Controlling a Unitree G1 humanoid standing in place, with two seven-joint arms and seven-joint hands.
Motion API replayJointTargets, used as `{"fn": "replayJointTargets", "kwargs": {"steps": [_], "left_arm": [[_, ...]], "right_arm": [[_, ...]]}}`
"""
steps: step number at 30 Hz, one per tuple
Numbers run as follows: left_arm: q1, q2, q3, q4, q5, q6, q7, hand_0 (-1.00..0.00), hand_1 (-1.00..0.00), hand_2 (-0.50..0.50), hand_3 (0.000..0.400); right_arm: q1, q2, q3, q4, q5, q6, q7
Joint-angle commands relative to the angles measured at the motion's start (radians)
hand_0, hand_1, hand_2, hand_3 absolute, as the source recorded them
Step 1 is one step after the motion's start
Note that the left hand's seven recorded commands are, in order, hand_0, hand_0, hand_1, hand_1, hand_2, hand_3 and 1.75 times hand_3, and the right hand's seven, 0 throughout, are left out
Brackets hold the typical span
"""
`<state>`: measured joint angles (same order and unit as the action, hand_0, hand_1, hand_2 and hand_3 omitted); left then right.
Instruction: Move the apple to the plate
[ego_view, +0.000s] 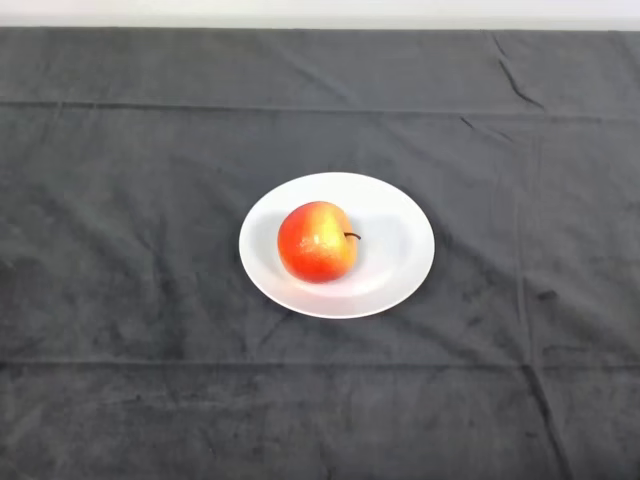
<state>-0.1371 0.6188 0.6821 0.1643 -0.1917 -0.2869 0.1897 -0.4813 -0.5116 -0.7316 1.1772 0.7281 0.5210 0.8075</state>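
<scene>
A red and yellow apple (317, 241) lies on a white round plate (400, 250) in the middle of the table. It rests on the plate's left half with its dark stem pointing right. No part of the robot shows in the head view.
A dark grey cloth (120, 300) with creases covers the whole table. A pale strip of wall (320, 12) runs along the table's far edge.
</scene>
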Motion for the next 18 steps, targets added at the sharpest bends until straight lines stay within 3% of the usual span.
{"fn": "replayJointTargets", "kwargs": {"steps": [1,18], "left_arm": [[-0.033,0.018,0.033,0.032,0.010,0.004,-0.006,0.00,0.00,0.00,0.000],[-0.034,0.015,0.038,0.028,0.013,0.007,-0.013,0.00,0.00,0.00,0.000]], "right_arm": [[0.006,0.004,-0.0119,0.001,0.0090,0.003,-0.0091],[0.006,0.004,-0.0119,0.001,0.0089,0.003,-0.0092]]}}
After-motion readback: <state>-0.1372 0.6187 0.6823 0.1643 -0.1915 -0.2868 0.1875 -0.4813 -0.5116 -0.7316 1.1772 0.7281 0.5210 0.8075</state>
